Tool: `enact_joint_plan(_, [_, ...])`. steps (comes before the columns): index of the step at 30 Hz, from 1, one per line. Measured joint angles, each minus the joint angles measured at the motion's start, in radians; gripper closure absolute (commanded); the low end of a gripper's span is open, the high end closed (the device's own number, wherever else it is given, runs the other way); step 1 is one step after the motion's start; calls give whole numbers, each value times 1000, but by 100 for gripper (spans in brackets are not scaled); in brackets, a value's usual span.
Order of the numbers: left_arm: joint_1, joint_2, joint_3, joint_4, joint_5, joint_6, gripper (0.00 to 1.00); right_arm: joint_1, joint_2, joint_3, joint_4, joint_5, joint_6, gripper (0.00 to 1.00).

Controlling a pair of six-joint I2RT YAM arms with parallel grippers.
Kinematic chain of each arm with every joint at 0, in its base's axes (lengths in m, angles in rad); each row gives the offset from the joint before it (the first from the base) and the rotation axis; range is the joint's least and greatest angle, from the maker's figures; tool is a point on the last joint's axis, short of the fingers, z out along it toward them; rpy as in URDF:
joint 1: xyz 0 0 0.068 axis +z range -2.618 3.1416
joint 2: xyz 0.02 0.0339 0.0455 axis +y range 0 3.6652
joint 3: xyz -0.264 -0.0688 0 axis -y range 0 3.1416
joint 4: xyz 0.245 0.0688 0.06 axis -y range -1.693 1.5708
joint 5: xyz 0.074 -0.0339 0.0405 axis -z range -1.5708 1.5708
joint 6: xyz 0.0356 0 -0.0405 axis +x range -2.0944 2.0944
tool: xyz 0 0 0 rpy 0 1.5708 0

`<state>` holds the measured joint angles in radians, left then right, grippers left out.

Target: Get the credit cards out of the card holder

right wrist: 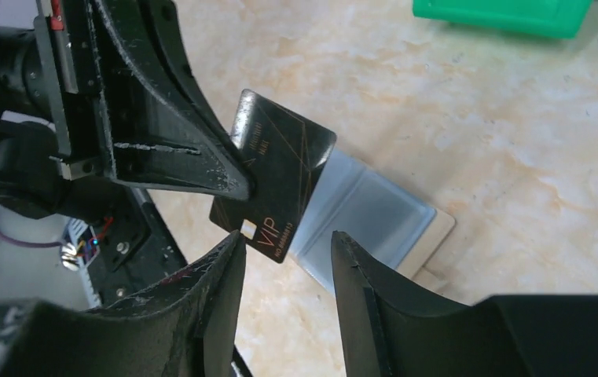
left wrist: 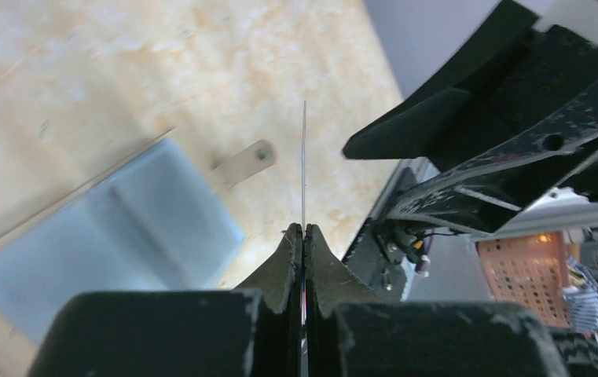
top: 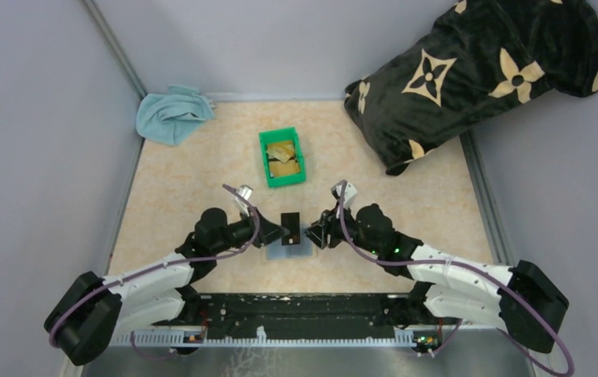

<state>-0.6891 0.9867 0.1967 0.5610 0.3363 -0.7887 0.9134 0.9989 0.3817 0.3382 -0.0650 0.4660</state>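
A black credit card (right wrist: 280, 177) with "VIP" in gold hangs above the table, and my left gripper (left wrist: 303, 229) is shut on its edge. In the left wrist view that card (left wrist: 304, 157) shows only as a thin line. My right gripper (right wrist: 287, 239) is open just below the card's lower corner, holding nothing. The blue-grey card holder (right wrist: 374, 216) lies open and flat on the table under both grippers, with its tan strap (left wrist: 242, 163) sticking out. From above, the black card (top: 290, 221) stands between the left gripper (top: 277, 234) and the right gripper (top: 313, 233), over the holder (top: 284, 251).
A green bin (top: 282, 157) with gold-tan cards (top: 284, 166) inside sits beyond the grippers. A light blue cloth (top: 171, 114) lies at the back left. A black patterned cushion (top: 476, 71) fills the back right. Grey walls close in the table.
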Motion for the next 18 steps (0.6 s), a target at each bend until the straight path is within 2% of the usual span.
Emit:
enact_joint_plan(5, [0, 72, 73, 121, 104, 13, 100, -64, -31, 13, -8, -137, 1, 54])
enact_joint_plan(14, [11, 193, 171, 322, 250, 10, 100, -100, -33, 52, -26, -292, -17, 87])
enact_joint_plan(16, [16, 213, 171, 353, 268, 6, 100, -107, -41, 51, -32, -304, -17, 99])
enact_joint_plan(18, [23, 232, 169, 382, 276, -1, 98, -109, -63, 51, -43, -314, -13, 100])
